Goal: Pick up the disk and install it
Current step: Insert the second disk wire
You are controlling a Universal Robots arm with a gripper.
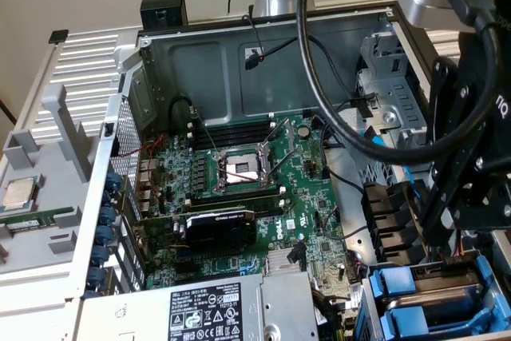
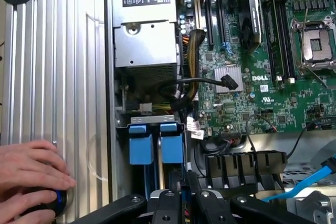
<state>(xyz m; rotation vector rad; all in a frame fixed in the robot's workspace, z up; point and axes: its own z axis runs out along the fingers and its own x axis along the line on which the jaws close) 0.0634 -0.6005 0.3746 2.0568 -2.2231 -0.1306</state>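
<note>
nothing sits clamped in your gripper (image 2: 184, 203), its fingers nearly closed, above the drive bay (image 2: 155, 142).

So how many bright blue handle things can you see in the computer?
2. The first blue handle and the second blue handle sit side by side in the drive bay, just ahead of the gripper. More may be hidden below.

Green motherboard (image 1: 279, 173), bright blue drive carriers (image 2: 156, 142), black cables (image 1: 319, 77), silver ribbed table (image 2: 52, 66), white-labelled grey power supply (image 2: 144, 19)
</note>
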